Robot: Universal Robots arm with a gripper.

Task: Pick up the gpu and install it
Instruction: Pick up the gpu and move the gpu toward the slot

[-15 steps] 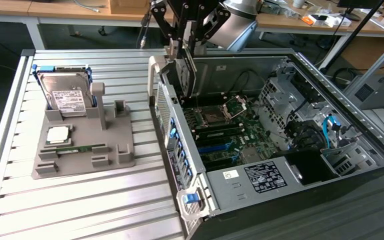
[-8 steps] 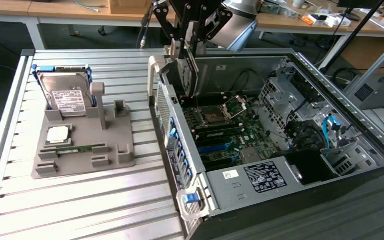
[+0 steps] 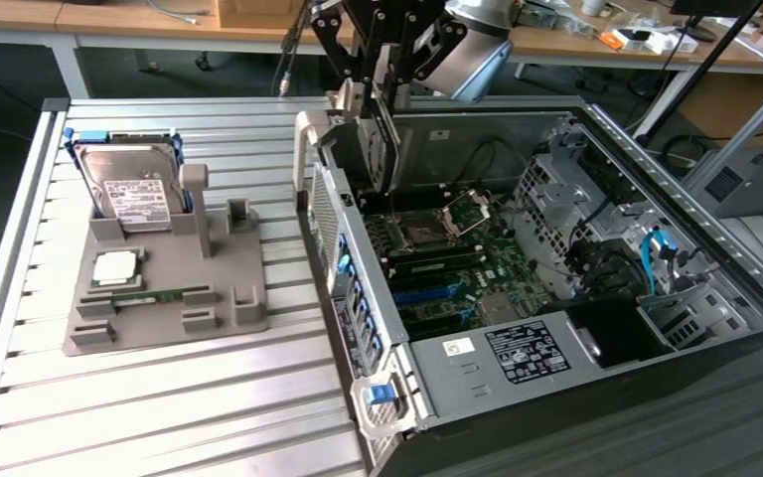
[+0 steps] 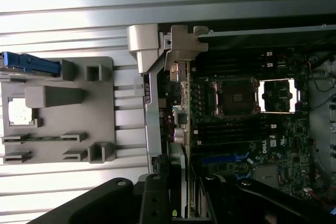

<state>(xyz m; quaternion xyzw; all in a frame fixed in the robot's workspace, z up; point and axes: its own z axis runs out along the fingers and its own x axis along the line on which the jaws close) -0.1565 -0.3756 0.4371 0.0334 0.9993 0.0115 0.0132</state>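
The computer case is bare sheet metal, dull grey, with a glossy blue plastic latch at one corner. Inside the case, the motherboard is matt green. Beside the case, the surface is ribbed metal with a satin sheen, carrying a matt grey plastic holder. Above the case, the gpu looks dark and matt, its bracket silvery metal, under the matt black gripper.

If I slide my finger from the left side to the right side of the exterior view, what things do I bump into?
hard drive standing in its gray holder → gpu held upright at the computer case's open edge → processor socket → blue cables
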